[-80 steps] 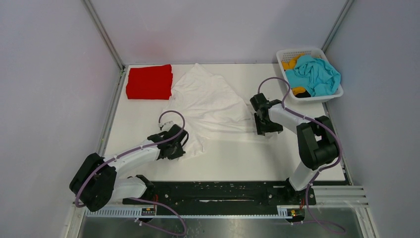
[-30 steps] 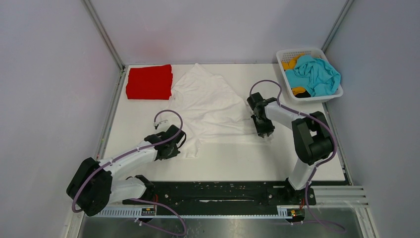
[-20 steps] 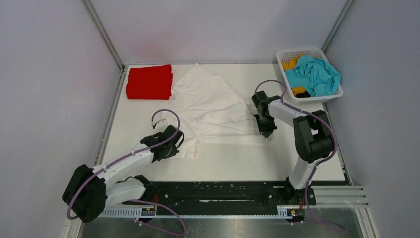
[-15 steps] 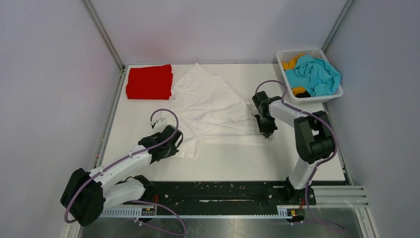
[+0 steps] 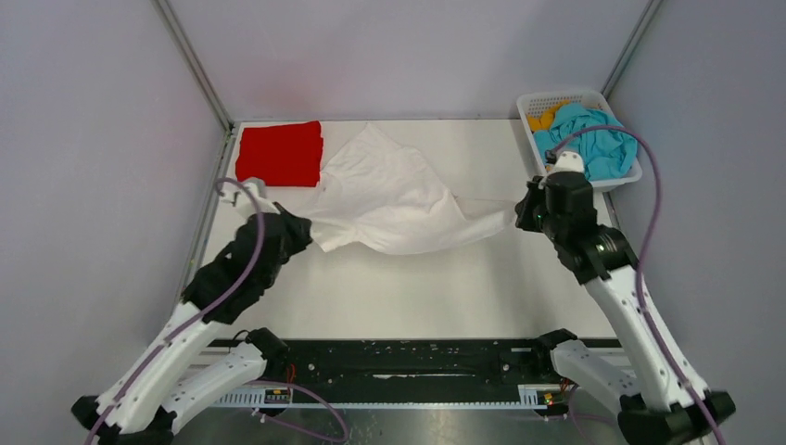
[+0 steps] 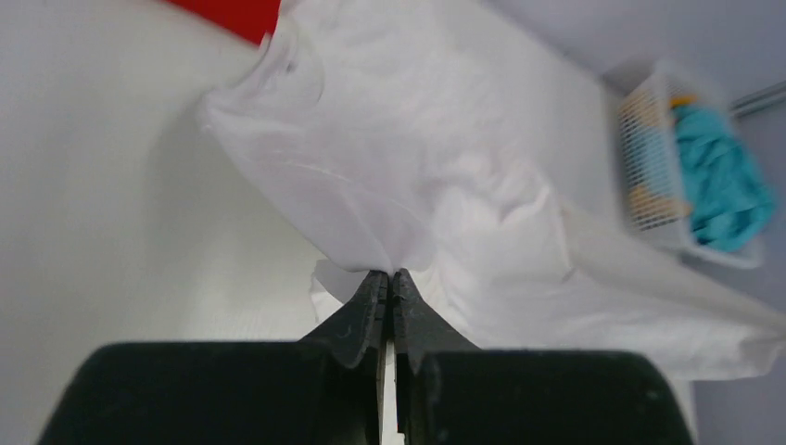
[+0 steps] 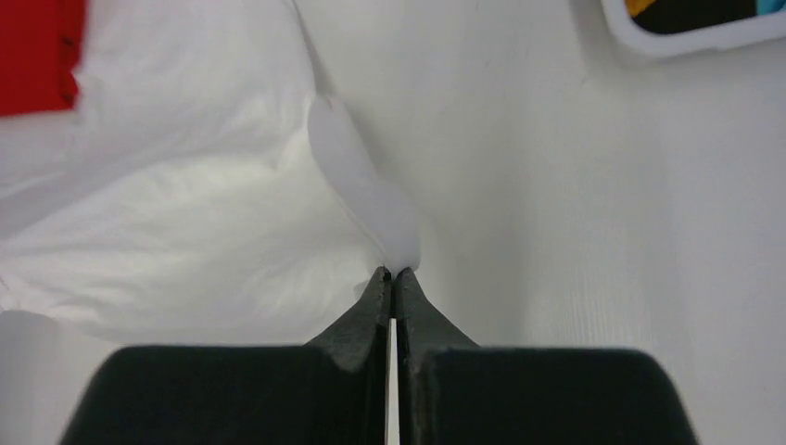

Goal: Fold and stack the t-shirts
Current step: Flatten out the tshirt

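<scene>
A white t-shirt (image 5: 394, 195) hangs stretched between my two grippers above the table, its far part still resting near the back. My left gripper (image 5: 301, 227) is shut on the shirt's left near corner (image 6: 371, 250). My right gripper (image 5: 521, 215) is shut on the right near corner (image 7: 394, 236). A folded bright red t-shirt (image 5: 280, 153) lies at the back left, touching the white one's edge. A teal t-shirt (image 5: 593, 139) and an orange-yellow one (image 5: 542, 118) sit crumpled in the basket.
The white lattice basket (image 5: 533, 148) stands at the back right corner, just behind my right wrist. Grey walls close in the table on the left, back and right. The black rail with the arm bases (image 5: 408, 357) runs along the near edge.
Both arms have lifted and swung outward, raising the white shirt's near edge off the table and pulling it taut. The right gripper closed on the shirt's corner within the last second.
</scene>
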Controlling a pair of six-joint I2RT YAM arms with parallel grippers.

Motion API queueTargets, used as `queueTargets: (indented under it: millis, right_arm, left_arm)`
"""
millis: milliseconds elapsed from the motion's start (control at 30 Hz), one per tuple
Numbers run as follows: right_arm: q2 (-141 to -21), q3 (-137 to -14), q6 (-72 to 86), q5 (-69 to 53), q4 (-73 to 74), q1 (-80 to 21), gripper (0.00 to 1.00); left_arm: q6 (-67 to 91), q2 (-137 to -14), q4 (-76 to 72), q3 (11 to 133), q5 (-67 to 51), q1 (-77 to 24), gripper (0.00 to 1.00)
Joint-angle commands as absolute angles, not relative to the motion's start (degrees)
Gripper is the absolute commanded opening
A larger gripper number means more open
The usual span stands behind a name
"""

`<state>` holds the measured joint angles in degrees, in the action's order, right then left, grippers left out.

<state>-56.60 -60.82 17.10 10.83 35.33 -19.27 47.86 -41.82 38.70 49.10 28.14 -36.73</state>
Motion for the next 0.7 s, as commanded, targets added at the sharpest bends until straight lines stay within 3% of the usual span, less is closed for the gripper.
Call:
queueTargets:
  millis: [0, 100, 200, 467, 667]
  right_arm:
    - [-45.54, -64.96, 21.73, 11.86, 33.84, -19.07, 0.00]
    - [-38.67, -70.77, 22.53, 12.45, 33.17, -19.08, 0.00]
    - [-34.26, -77.71, 22.59, 8.97, 33.47, -19.07, 0.00]
    - [-32.35, -97.98, 22.99, 1.82, 37.01, -19.08, 0.00]
    - [-32.60, -104.83, 22.52, -2.29, 39.02, -19.07, 0.00]
  left_arm:
    - [41.48, -34.92, 36.79, 61.85, 35.18, -36.33, 0.00]
    - [36.75, -32.08, 35.01, 71.06, 35.55, -36.37, 0.00]
    - [31.53, -30.88, 31.09, 80.20, 26.85, -36.35, 0.00]
    - [23.17, -39.36, 34.98, 112.87, 10.75, -36.34, 0.00]
    - [21.73, -44.07, 34.66, 122.26, 6.51, -36.36, 0.00]
